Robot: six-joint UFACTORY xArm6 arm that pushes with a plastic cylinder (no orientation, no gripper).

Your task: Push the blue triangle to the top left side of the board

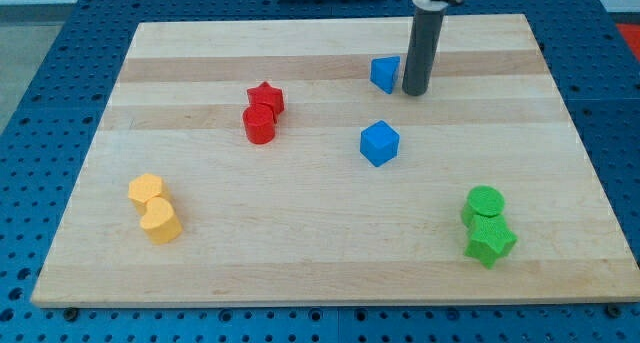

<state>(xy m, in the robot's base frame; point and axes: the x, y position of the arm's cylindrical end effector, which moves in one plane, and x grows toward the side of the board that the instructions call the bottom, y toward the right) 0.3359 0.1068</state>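
My tip [415,90] just right of small blue triangle block [384,73], near wooden table [300,263] top edge; no jaws, no readable writing.

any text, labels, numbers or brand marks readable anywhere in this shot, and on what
None: no word, number, label or brand mark can be read anywhere in the view.
The wooden board is bare wood grain.
The blue triangle, blue cube, red, yellow and green blocks are plain.
The rod ending in my tip, just right of the blue triangle, is unmarked.

Blue perforated table [60,43] around board
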